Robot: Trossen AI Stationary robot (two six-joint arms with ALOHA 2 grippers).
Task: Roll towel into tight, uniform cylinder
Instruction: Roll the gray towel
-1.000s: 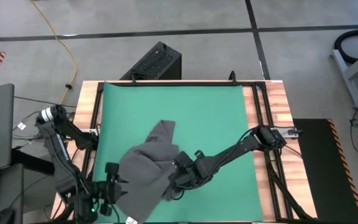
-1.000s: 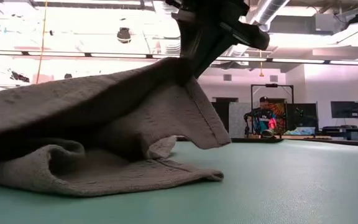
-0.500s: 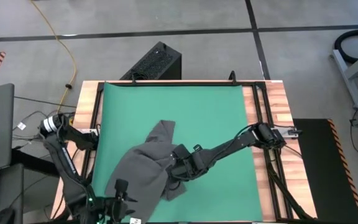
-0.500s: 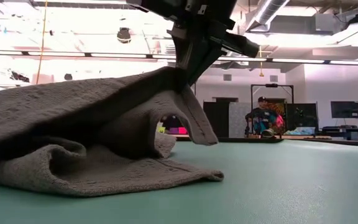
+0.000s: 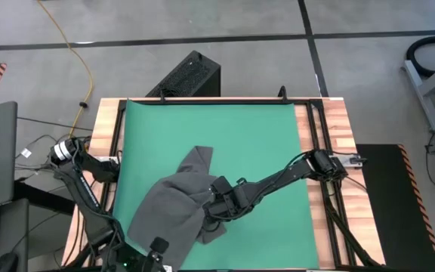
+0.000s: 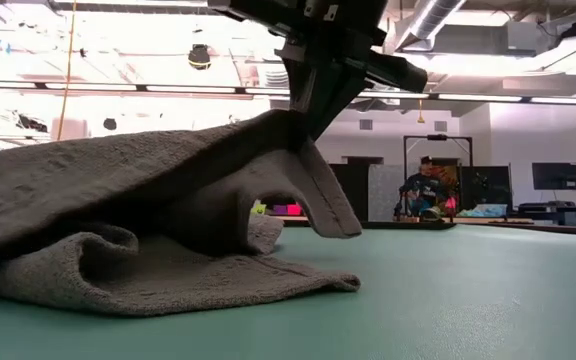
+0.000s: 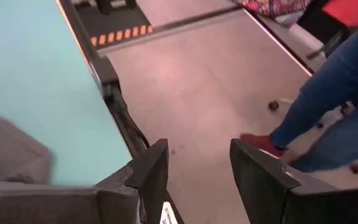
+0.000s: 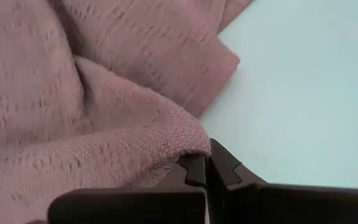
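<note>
Lying crumpled on the green mat (image 5: 263, 143), the towel (image 5: 174, 208) sits in the lower centre-left of the high view, a narrow flap reaching up toward the frame's middle. The right gripper (image 5: 216, 198) pinches the towel's right edge, fingers clenched on a fold of cloth; in the low view that fold is lifted into a tent under the gripper (image 6: 303, 118), with the rest bunched on the mat at lower left. The right wrist view shows the cloth (image 8: 92, 106) caught between the closed fingertips.

Compared with a second ago, the left gripper (image 5: 155, 249) has drawn back from the towel's lower-left edge to the bottom margin of the high view, past the mat's edge; its fingers (image 7: 149, 177) stand apart with nothing between them. The lifted fold now arches higher, leaving a gap under it.

A person's leg in blue trousers (image 7: 328, 81) stands on the floor beyond the table, and a seated person (image 6: 420, 192) shows far behind at right.
</note>
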